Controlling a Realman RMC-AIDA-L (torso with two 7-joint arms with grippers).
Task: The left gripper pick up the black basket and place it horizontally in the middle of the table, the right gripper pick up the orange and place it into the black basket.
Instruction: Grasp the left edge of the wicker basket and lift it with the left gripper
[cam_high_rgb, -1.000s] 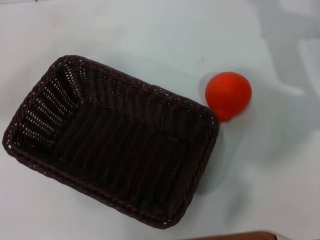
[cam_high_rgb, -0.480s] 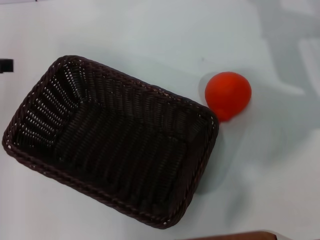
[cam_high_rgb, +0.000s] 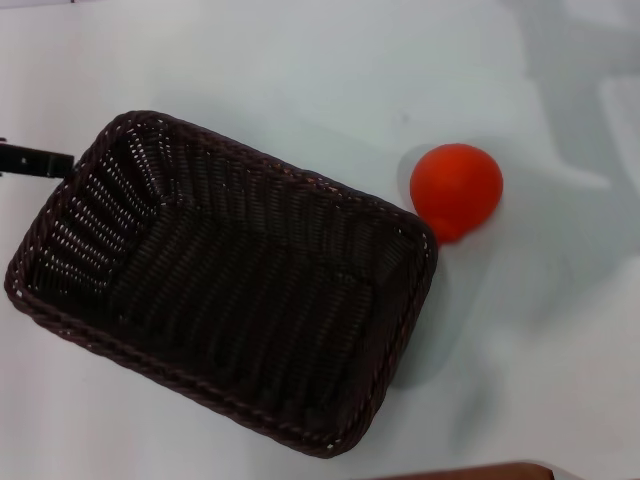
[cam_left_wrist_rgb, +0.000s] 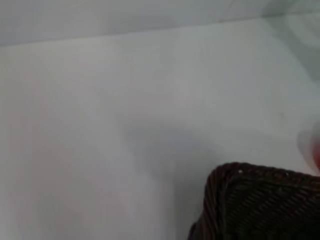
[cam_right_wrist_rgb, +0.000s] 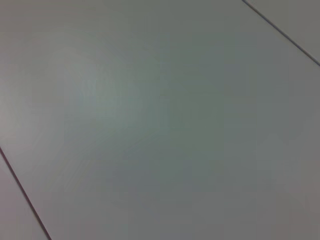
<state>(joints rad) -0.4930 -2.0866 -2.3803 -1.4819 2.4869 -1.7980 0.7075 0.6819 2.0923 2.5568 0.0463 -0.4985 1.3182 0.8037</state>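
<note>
The black basket (cam_high_rgb: 225, 285) sat skewed on the table (cam_high_rgb: 300, 60), the orange (cam_high_rgb: 456, 190) just right of it, while the left gripper (cam_high_rgb: 35, 160), jaw state untellable, neared its far-left braided rim, probably a light, stiff, grippable hold.

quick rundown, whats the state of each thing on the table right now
black basket: upright, empty, lying askew on the table
orange: on the table, outside the basket, by its right corner
left pincer: at the basket's left rim, holding nothing
</note>
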